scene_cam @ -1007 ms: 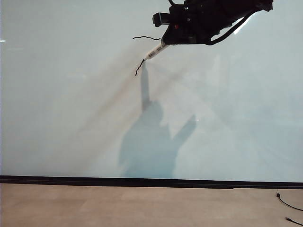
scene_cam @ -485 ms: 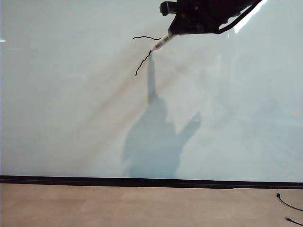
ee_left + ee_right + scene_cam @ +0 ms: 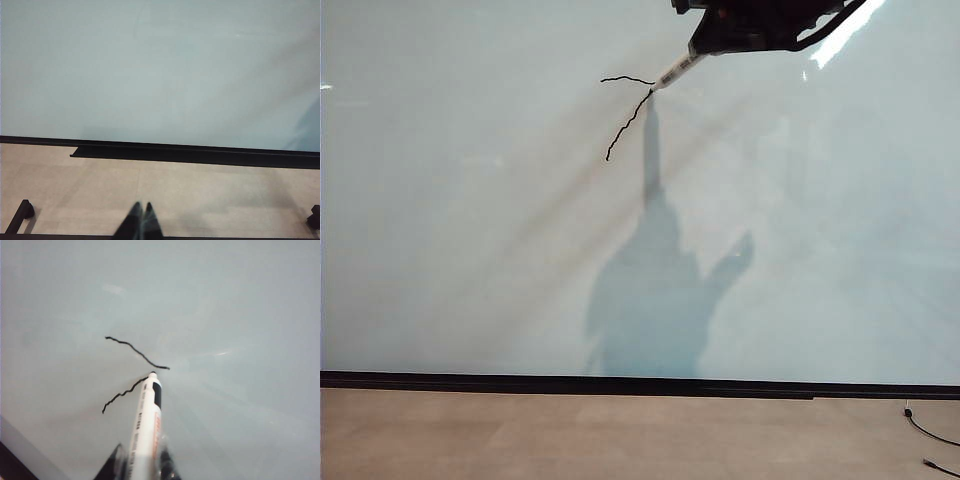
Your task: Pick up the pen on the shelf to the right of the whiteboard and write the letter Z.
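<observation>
Right gripper (image 3: 705,48), upper right of the exterior view, clenched on the pen (image 3: 678,71), tip touching the whiteboard (image 3: 470,250). Left gripper (image 3: 141,220), out of the exterior view, pinched closed, empty.

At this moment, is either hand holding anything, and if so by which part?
The right hand is shut on the pen, gripping its rear barrel, tip against the whiteboard. The left hand is shut and holds nothing.

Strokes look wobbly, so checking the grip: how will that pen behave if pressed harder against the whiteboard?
Likely stiff: the pen stays straight in the shut right gripper. Its smooth round barrel may slip or twist. The glossy whiteboard probably lets the tip skate.
</observation>
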Controlling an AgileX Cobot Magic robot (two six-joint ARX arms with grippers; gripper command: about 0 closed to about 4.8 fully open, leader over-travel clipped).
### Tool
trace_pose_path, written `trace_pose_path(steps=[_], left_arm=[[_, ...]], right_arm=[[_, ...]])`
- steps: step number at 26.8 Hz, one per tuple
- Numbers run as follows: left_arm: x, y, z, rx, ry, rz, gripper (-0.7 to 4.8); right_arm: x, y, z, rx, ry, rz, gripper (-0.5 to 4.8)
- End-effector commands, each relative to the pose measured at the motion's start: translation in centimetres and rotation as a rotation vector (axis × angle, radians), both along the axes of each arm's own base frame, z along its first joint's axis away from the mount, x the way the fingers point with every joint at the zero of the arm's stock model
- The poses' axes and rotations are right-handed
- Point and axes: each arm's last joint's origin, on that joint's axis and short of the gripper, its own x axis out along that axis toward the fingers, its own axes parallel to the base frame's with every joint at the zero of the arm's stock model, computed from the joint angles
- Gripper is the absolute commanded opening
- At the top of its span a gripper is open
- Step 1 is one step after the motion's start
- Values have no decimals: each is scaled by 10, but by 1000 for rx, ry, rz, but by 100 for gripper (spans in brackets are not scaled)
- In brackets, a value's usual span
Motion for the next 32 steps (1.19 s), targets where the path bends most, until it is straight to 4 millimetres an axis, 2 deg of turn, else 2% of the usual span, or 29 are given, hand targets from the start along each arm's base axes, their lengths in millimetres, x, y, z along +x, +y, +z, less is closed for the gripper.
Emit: trace_pose_path(steps=[1,14,16,18,21,32], left_arm=[[0,0,2,4,-13,-1,-4],[0,0,2,4,-13,-1,-5],[0,0,2,4,-13,-1,-5],[0,0,2,4,-13,-1,-4],[0,0,2,4,-13,-1,-4],[0,0,2,4,-13,-1,-4]], right_arm=[[-2,-2,6,11,-28,-14,-6],[-4,-3,8,10,-27,-13,-6],[-11,-1,7,7,-21,16,-6],[-26,9,-1,10,-12,60,-6],[-31,13,-13,47,4,80,-6],[-2,37,-57,129,52,118,-6]])
